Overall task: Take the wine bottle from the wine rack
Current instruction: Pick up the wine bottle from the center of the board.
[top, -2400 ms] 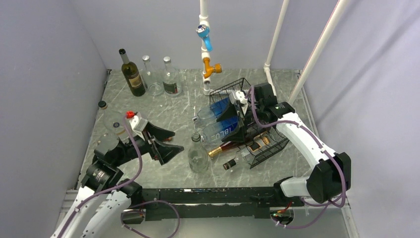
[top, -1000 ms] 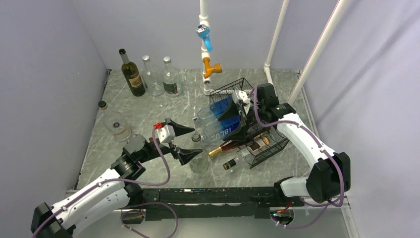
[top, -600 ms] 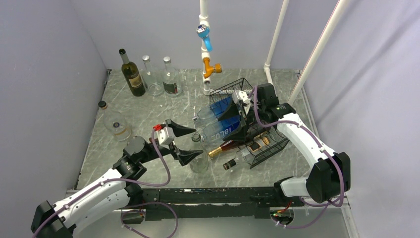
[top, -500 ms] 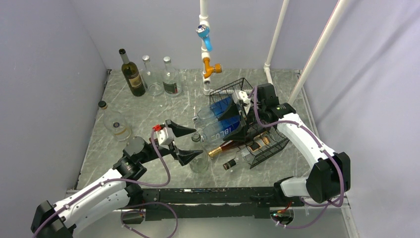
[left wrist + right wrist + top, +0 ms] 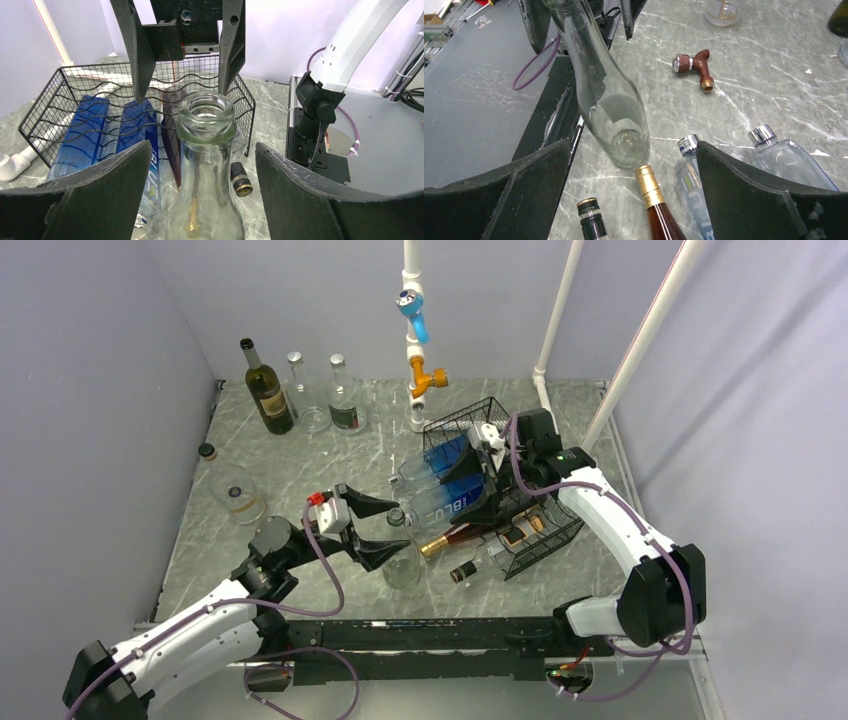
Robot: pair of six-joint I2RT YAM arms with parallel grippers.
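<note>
Right now your left pincer (image 5: 400,528) sits around the neck of the clear bottle (image 5: 401,558), which stands upright on the desk (image 5: 330,460) just in front of the wine rack (image 5: 545,535). The left wrist view shows a gap between the glass and each of the fingers (image 5: 115,185), so count that pincer as released, with nothing gripped.

Your right pincer (image 5: 631,147) hangs over the rack with its jaws spread wide and nothing between them.

The rack sits on the right half of the desk. Inside it lie two blue bottles (image 5: 450,495), an amber bottle (image 5: 455,537) with a gold cap and a small dark-capped bottle (image 5: 465,571), their necks pointing out of the front.

If the clear bottle is your wine bottle, the main part looks done: it stands clear of the mesh, on its own base. What seems left is clenching on the neck and carrying it away, perhaps to the bottles at the back left. If the amber one is meant, nothing has been lifted out yet.
</note>
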